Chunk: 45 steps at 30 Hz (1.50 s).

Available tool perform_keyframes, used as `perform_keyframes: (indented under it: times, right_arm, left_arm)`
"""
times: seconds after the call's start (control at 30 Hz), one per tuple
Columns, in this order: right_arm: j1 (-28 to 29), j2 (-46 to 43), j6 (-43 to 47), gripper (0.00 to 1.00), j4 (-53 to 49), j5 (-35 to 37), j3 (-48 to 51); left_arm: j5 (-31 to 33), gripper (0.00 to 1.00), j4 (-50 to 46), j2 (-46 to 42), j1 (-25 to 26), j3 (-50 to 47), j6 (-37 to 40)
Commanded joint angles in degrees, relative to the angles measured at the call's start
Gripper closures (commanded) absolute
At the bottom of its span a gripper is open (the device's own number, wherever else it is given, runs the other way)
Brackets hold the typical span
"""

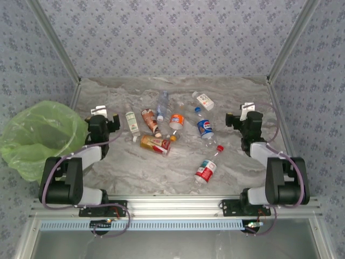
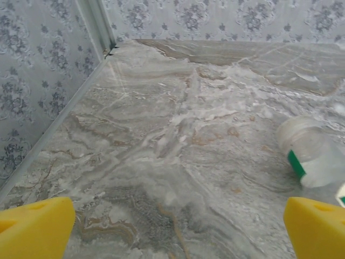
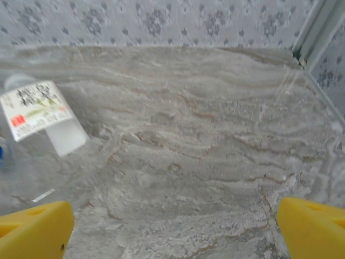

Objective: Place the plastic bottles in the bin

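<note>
Task unstarted: eight plastic bottles lie on tabletop; bin looks empty, though its bag is hazy. Left tool and right tool spread, empty.

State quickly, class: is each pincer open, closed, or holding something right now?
Left pincer: open, holding nothing.
Right pincer: open, holding nothing.

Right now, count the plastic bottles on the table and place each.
8. Left-centre cluster: green-label bottle, brown-label bottle, clear bottle, orange-label bottle, crushed yellow bottle. Right: white-label bottle at back, blue-label bottle, red-label bottle nearest. Overlaps may hide more.
</note>
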<state>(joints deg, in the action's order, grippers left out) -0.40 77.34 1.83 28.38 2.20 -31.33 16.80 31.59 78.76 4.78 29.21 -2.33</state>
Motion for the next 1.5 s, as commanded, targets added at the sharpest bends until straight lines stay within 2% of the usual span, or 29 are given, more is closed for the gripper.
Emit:
perform_keyframes:
  times: [0.0, 0.17, 0.27, 0.43, 0.63, 0.73, 0.8, 0.87, 0.97, 1.03, 1.17, 1.3, 1.47]
  right_arm:
    - [0.25, -3.89, -4.56, 0.01, -9.97, 0.56, -4.09]
    - [1.44, -4.20, -11.32, 0.01, -29.73, -1.59, -15.05]
    - [3.43, -3.61, -15.01, 0.01, -36.81, 0.06, -17.71]
    - [6.59, -5.26, -25.83, 0.01, -49.38, 0.48, -19.21]
    - [10.77, -7.74, -35.23, 0.03, -66.86, -2.27, -19.42]
    - [14.35, -9.42, -39.14, 0.07, -71.28, -0.48, -17.98]
    - [15.86, -10.55, -41.80, 0.11, -71.25, -1.07, -16.04]
    - [17.18, -11.41, -44.02, 0.17, -68.74, -4.71, -13.61]
    - [21.09, -11.05, -48.54, 0.17, -67.55, -6.39, -11.64]
    - [25.20, -9.57, -51.42, 0.12, -69.09, -4.31, -11.60]
    - [31.85, -5.42, -55.04, 0.08, -71.77, 2.00, -12.16]
    - [35.24, -2.02, -58.16, 0.08, -70.02, 5.39, -11.67]
    - [36.50, 2.23, -59.68, 0.11, -65.28, 4.56, -11.06]
  left_arm:
    - [2.93, 0.01, -7.67, -2.52, 2.16, 3.55, 0.90]
    - [4.72, 0.01, -16.26, -6.12, 7.07, 8.16, -4.27]
    - [6.67, 0.01, -22.10, -8.10, 10.42, 10.67, -9.47]
    - [5.15, 0.01, -32.93, -11.17, 15.52, 14.19, -18.13]
    - [-1.74, 0.01, -42.02, -13.85, 16.23, 15.10, -29.94]
    - [-5.96, 0.01, -40.42, -15.31, 16.24, 13.00, -31.02]
    - [-7.20, 0.01, -39.21, -16.16, 16.30, 11.92, -31.24]
    - [-7.26, 0.01, -38.24, -16.83, 16.28, 11.10, -30.83]
    - [-6.25, 0.01, -37.48, -17.74, 16.23, 10.42, -30.14]
    - [-5.80, 0.01, -37.48, -18.32, 16.23, 10.21, -29.68]
    - [-7.11, 0.01, -37.61, -18.69, 16.23, 10.14, -28.12]
    - [-9.62, 0.01, -38.10, -18.80, 16.23, 9.79, -27.86]
    - [-11.50, 0.01, -38.72, -19.40, 16.23, 8.69, -27.92]
